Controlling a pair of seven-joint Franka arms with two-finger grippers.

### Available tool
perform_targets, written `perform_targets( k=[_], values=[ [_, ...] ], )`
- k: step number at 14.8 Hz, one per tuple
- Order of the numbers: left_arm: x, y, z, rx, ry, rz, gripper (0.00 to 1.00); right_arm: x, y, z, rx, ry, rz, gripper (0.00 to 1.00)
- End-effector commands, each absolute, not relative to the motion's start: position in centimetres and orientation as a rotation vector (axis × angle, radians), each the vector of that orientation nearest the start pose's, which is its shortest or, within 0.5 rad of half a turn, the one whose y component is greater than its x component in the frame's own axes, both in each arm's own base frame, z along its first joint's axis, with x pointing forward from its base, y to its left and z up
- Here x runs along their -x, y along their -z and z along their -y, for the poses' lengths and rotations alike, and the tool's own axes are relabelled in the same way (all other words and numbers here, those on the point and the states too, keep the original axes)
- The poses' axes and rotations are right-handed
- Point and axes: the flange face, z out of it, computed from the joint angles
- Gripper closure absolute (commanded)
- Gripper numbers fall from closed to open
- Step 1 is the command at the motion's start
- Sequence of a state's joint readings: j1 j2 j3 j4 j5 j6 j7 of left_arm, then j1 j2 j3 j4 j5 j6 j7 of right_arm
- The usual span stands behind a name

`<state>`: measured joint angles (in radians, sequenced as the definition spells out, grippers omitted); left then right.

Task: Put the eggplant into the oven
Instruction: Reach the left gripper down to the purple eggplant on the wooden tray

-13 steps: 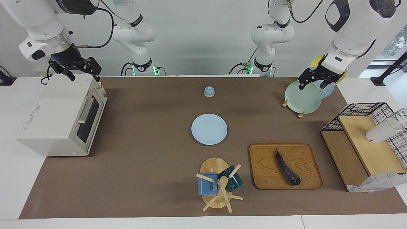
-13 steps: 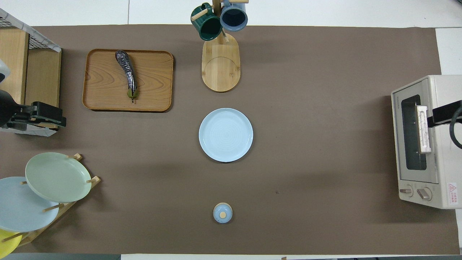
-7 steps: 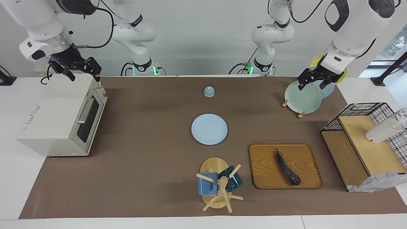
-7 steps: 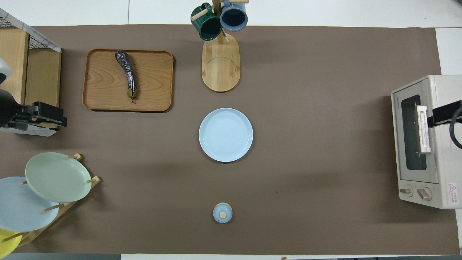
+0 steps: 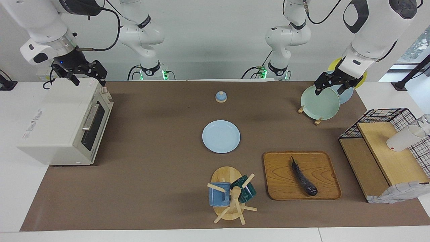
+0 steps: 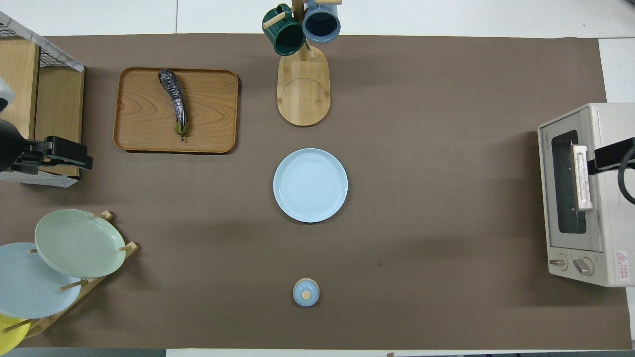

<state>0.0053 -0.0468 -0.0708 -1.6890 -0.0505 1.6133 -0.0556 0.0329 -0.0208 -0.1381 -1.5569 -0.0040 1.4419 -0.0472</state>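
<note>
The dark purple eggplant (image 5: 303, 177) (image 6: 174, 99) lies crosswise on a wooden tray (image 5: 278, 168) (image 6: 144, 119), stem end toward the robots. The cream oven (image 5: 57, 124) (image 6: 585, 198) stands at the right arm's end of the table with its glass door closed. My right gripper (image 5: 89, 80) (image 6: 603, 157) hovers over the oven's top front edge, just above the door, open and empty. My left gripper (image 5: 331, 87) (image 6: 82, 158) hangs open and empty in the air over the plate rack at the left arm's end, well apart from the eggplant.
A light blue plate (image 5: 221, 136) lies mid-table. A mug tree (image 5: 231, 195) with two mugs stands beside the tray. A rack of plates (image 5: 319, 102), a wooden shelf with a wire basket (image 5: 379, 158) and a white cup (image 5: 403, 139) crowd the left arm's end. A small blue lid (image 5: 220, 96) sits near the robots.
The left gripper has drifted slightly away from the robots. The right gripper has stayed over the oven's top edge. Eggplant and oven door are unmoved.
</note>
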Motion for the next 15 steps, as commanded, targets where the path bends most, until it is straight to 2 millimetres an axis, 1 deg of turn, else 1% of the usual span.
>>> perform_targets(
  k=[1, 2, 3, 4, 5, 7, 8, 9, 10, 11, 12, 14, 15],
  values=[
    [-54.6, -59.8, 4.3, 3.169, 0.082, -0.036, 0.00, -52.5, -62.3, 6.0, 3.133, -0.130, -0.091, 0.85],
    [-55.4, -59.9, 4.3, 3.171, 0.126, -0.033, 0.00, -52.2, -61.8, 6.0, 3.132, -0.128, -0.072, 1.00],
    [-56.7, -59.3, 4.3, 3.176, 0.157, -0.028, 0.00, -51.7, -60.5, 5.9, 3.130, -0.106, -0.051, 1.00],
    [-57.8, -59.4, 4.2, 3.177, 0.203, -0.025, 0.00, -51.5, -59.5, 5.9, 3.128, -0.053, -0.024, 1.00],
    [-58.7, -59.0, 4.3, 3.180, 0.228, -0.023, 0.00, -51.2, -58.3, 5.9, 3.128, -0.017, -0.016, 1.00],
    [-60.5, -57.3, 4.4, 3.181, 0.277, -0.017, 0.00, -50.9, -56.8, 5.8, 3.127, -0.036, -0.034, 1.00],
    [-61.6, -55.4, 4.6, 3.185, 0.277, -0.018, 0.00, -50.6, -55.8, 5.7, 3.128, -0.056, -0.078, 1.00],
    [-62.6, -54.1, 4.9, 3.186, 0.299, -0.022, 0.00, -50.4, -55.4, 6.0, 3.145, -0.056, -0.168, 1.00],
    [-63.4, -52.4, 5.2, 3.189, 0.299, -0.017, 0.00, -50.4, -54.8, 6.2, 3.189, -0.055, -0.255, 1.00],
    [-64.2, -50.7, 5.8, 3.193, 0.307, 0.005, 0.00, -50.4, -54.3, 5.9, 3.232, -0.051, -0.291, 1.00],
    [-65.0, -49.1, 6.4, 3.196, 0.321, 0.020, 0.00, -50.6, -53.9, 5.2, 3.261, -0.055, -0.271, 1.00],
    [-66.1, -45.4, 7.5, 3.205, 0.338, 0.060, 0.00, -50.9, -52.7, 5.7, 3.321, -0.036, -0.236, 1.00],
    [-66.1, -44.0, 8.2, 3.207, 0.359, 0.068, 0.00, -51.0, -52.2, 5.8, 3.332, -0.015, -0.224, 1.00]
  ],
)
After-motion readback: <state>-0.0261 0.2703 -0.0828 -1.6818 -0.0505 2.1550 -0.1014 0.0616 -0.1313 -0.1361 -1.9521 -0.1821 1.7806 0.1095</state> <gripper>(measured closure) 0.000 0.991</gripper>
